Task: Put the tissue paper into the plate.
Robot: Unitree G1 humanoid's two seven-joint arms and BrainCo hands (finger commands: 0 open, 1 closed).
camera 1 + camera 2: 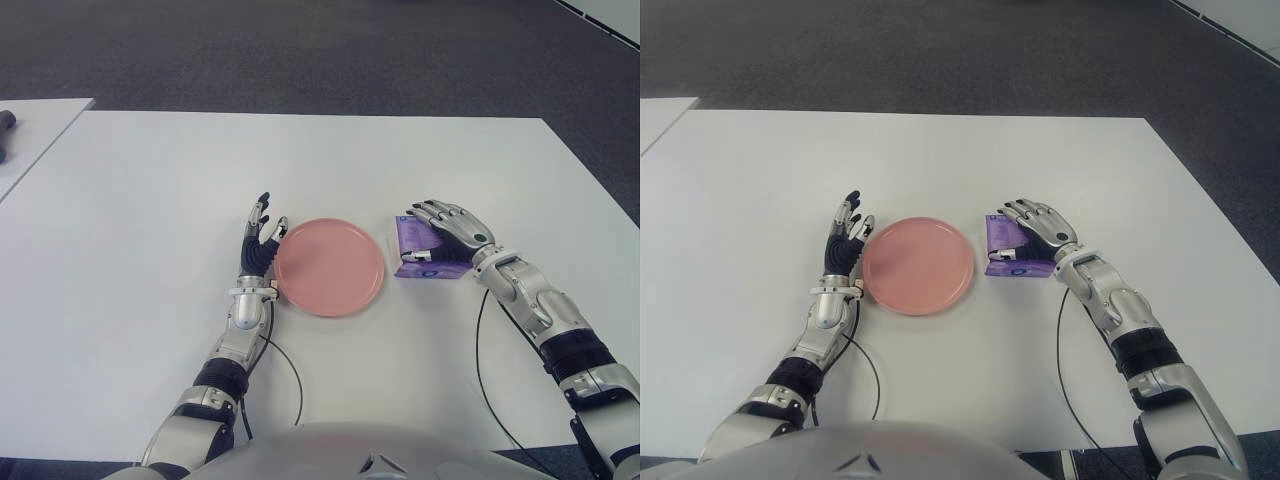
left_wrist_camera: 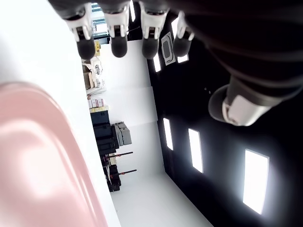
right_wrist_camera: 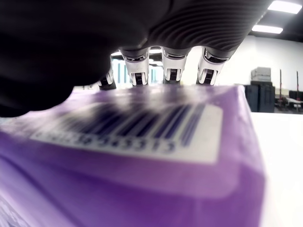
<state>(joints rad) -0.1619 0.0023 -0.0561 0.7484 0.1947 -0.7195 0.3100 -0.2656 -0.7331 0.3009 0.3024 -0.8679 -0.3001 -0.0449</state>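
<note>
A purple tissue pack (image 1: 407, 242) lies on the white table (image 1: 150, 220) just right of the empty pink plate (image 1: 330, 266). My right hand (image 1: 432, 234) covers the pack from above, with its fingers stretched out over the far edge and its thumb over the pack's top. In the right wrist view the pack (image 3: 142, 156) fills the frame with its barcode label up, and the fingertips (image 3: 173, 71) sit at its far edge. My left hand (image 1: 262, 235) stands upright with spread fingers next to the plate's left rim, holding nothing.
A second white table (image 1: 40, 120) stands at the far left with a dark object (image 1: 5, 130) on it. Dark carpet (image 1: 320, 50) lies beyond the table's far edge. Thin black cables (image 1: 290, 375) trail from both forearms over the near table.
</note>
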